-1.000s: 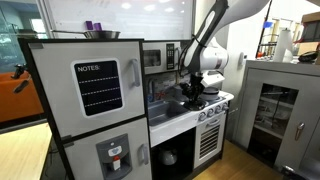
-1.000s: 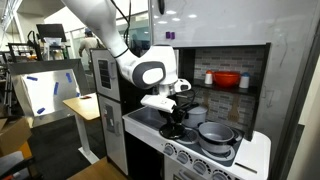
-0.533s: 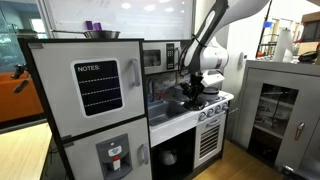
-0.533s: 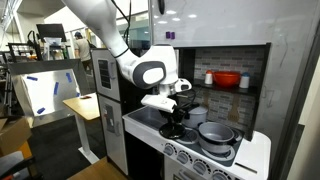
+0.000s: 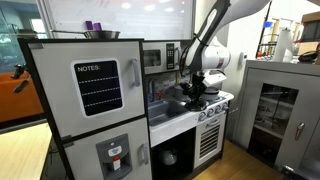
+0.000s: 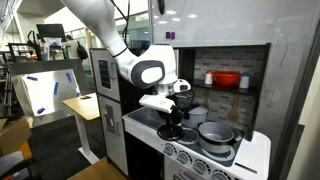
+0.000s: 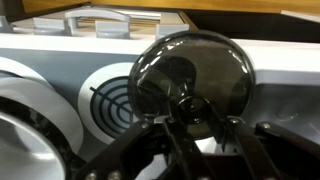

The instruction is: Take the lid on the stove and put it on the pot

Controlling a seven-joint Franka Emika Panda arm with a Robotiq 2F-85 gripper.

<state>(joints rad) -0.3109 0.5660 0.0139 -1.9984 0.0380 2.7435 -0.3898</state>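
The round dark lid (image 7: 190, 62) with a dark knob lies partly over a black burner of the white stove (image 6: 252, 152). My gripper (image 7: 195, 115) reaches down over it with one finger on each side of the knob, pressed against it. In both exterior views the gripper (image 6: 172, 122) (image 5: 193, 93) sits low between the sink and the burner. The dark silvery pot (image 6: 215, 133) stands on the neighbouring burner beside the gripper, its rim (image 7: 20, 125) at the left edge of the wrist view. I cannot tell whether the lid is lifted off the stove.
A red bowl (image 6: 227, 79) sits on the shelf behind the stove. A steel pan stands on top of the toy fridge. A row of knobs (image 6: 195, 160) runs along the stove front. A cabinet (image 5: 280, 105) stands beside the kitchen.
Almost nothing differs; the arm holds the same low pose beside the burner, and the pot has not moved.
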